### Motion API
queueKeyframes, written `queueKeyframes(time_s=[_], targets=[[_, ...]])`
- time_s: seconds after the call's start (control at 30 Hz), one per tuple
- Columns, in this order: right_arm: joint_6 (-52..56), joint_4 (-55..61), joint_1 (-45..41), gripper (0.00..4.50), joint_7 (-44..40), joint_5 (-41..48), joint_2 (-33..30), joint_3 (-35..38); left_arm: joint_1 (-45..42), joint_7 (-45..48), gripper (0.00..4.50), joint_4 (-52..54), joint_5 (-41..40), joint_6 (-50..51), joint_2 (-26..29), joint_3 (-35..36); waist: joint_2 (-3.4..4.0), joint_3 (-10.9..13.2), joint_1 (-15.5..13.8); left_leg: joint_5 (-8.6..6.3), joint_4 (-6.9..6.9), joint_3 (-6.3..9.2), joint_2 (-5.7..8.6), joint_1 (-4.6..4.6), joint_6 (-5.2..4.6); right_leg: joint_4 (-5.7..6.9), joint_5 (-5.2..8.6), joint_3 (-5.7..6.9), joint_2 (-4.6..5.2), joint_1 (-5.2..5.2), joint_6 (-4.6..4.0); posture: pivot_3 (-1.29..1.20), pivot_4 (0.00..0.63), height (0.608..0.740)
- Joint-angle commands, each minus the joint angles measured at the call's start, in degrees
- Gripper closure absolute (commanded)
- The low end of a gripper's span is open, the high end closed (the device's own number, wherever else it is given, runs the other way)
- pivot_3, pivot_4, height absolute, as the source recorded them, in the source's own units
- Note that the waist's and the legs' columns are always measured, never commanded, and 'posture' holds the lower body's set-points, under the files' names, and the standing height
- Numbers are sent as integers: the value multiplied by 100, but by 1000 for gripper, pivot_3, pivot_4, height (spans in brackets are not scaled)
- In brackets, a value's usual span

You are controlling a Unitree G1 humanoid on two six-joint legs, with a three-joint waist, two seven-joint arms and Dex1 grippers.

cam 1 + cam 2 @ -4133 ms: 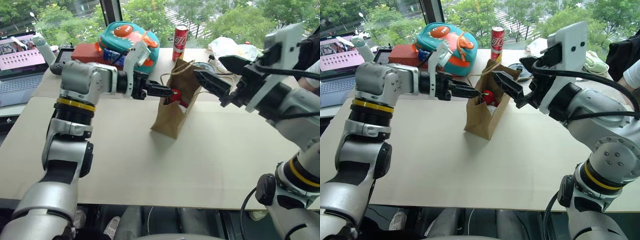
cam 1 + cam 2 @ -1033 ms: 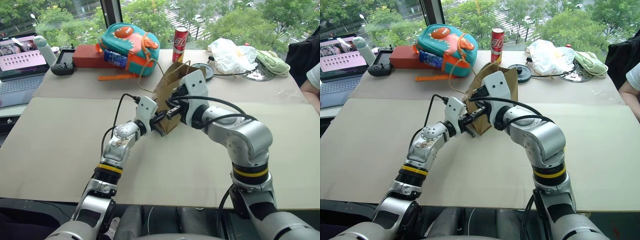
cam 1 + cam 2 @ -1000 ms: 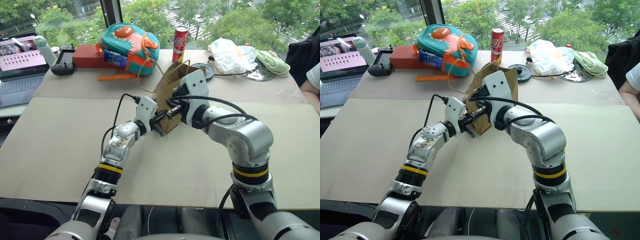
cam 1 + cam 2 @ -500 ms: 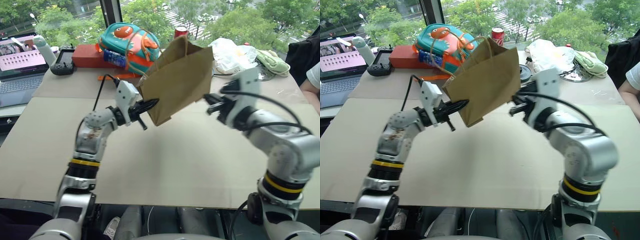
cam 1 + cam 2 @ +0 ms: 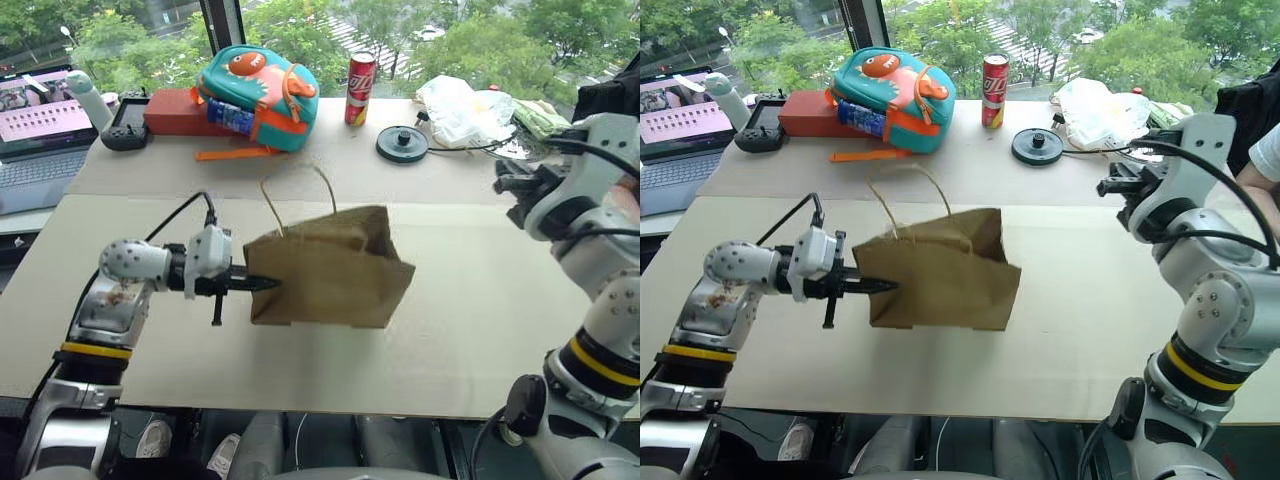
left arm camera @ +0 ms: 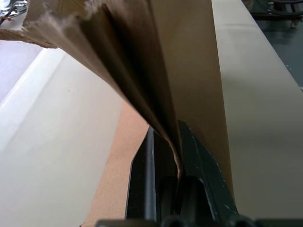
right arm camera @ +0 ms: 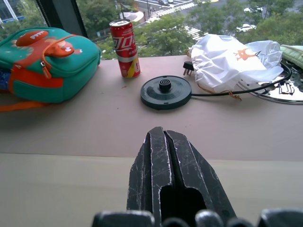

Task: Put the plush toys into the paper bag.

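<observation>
Left side: the left end effector (image 5: 262, 284) is clenched on the paper bag (image 5: 330, 270), pinching the bag's edge between its two fingers, as the left wrist view confirms. A second ago both end effectors were at the upright bag in the middle of the bench (image 5: 480, 330); half a second ago the bag was lifted and tilted between them. Now the bag hangs from the left end effector alone, turned broadside, its handles (image 5: 298, 195) looping upward.

Centre: the plush toys cannot be seen on the bench. Four seconds ago a red toy showed in the bag's mouth. Judgement: both toys are probably inside the bag; its contents are hidden now, so this is unconfirmed.

Right side: the right end effector (image 5: 508, 187) has withdrawn to the right, well apart from the bag, fingers clenched on nothing.

Finding: the loading step appears finished; what remains, at most, is setting the bag down.
</observation>
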State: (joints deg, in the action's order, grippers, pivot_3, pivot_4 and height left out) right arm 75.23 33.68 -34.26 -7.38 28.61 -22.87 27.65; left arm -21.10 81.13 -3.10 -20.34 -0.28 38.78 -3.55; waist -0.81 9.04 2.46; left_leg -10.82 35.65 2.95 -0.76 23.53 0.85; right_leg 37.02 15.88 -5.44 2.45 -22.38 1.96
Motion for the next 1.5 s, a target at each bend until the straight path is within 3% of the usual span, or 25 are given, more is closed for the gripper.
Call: queueKeyframes(time_s=[0.03, 0.27, 0.3, 0.33, 0.47, 0.6, 0.7, 0.77, 0.93, 1.17, 1.33, 1.5], targets=[[48, 473, 87, 4500, -97, 258, 24, -61, 24, -189, 4490, 174, 34, -330, -102, 45, 0, 0, -10, 0, 2, 1, 0, 1, 0, 0, 0, 2, 0, 0, 0, 0, 150, 739], [202, 605, 254, 4500, -294, 575, -62, -157, 96, -306, 4490, 86, 133, -471, -150, -10, 0, 0, 16, 0, 2, 0, -2, -3, 0, 2, 0, 1, -3, 2, 0, 0, 150, 739], [219, 610, 274, 4500, -327, 614, -96, -156, 103, -312, 3936, 102, 126, -425, -140, -17, 0, 0, 16, 0, 2, 0, -2, -3, 0, 2, 0, 1, -3, 2, 0, 0, 150, 739], [229, 618, 298, 4500, -368, 642, -138, -150, 105, -320, 3819, 123, 120, -401, -132, -22, 0, 0, 14, 0, 2, 0, -2, -3, 0, 2, 0, 2, -3, 2, 0, 0, 150, 739], [165, 723, 515, 4500, -842, 948, -601, -102, 64, -397, 2299, 164, 153, -380, -119, -21, 0, 0, 11, 0, 3, 0, -1, -2, 0, 1, 0, 1, -2, 2, 1, 0, 150, 739], [-232, 1263, 1308, 4500, -2631, 1954, -1741, 56, 24, -435, 960, 87, 216, -428, -100, -25, 0, 0, -26, -1, 1, 4, 2, 2, -1, -8, 2, 5, 0, 5, 3, 0, 150, 739], [-667, 1387, 1754, 4500, -3496, 2544, -2193, 287, 24, -432, 53, 83, 221, -417, -95, -41, -2, 1, -7, -4, 3, 2, -1, 3, -7, -17, 2, 6, -1, 10, 4, 0, 150, 739], [-975, 1390, 1878, 4500, -3861, 2807, -2388, 353, 38, -393, 53, 122, 188, -334, -48, -48, -2, 1, 19, -4, 9, -1, -2, -1, -7, -14, 3, 3, -1, 13, 6, 0, 150, 739], [-1622, 1150, 2130, 4500, -4171, 2524, -2824, 80, -14, -221, 53, 453, -153, 407, 258, 38, -6, 3, 14, -3, 13, -4, -9, -16, -6, -4, 26, 1, -10, 18, 45, 0, 150, 739], [-2169, 793, 2128, 4500, -4203, 2191, -3242, -231, -698, 297, 53, 1097, -1049, 2164, 1417, 411, -16, 9, 4, -4, 12, -2, -8, -8, -6, -7, 28, 3, -9, 13, 48, 0, 150, 739], [-2352, 659, 2102, 4500, -4285, 2142, -3430, -357, -1220, 724, 53, 985, -1697, 3504, 2156, 564, -18, 12, 15, -5, 6, -5, -8, -8, -6, -13, 29, 2, -9, 13, 48, 0, 150, 739], [-2426, 610, 1992, 4500, -4393, 2282, -3640, -333, -1658, 760, 53, 322, -1786, 4008, 2381, 728, -18, 13, 5, -5, 9, -5, -8, -10, -6, -9, 31, 4, -9, 13, 49, 0, 150, 739]])
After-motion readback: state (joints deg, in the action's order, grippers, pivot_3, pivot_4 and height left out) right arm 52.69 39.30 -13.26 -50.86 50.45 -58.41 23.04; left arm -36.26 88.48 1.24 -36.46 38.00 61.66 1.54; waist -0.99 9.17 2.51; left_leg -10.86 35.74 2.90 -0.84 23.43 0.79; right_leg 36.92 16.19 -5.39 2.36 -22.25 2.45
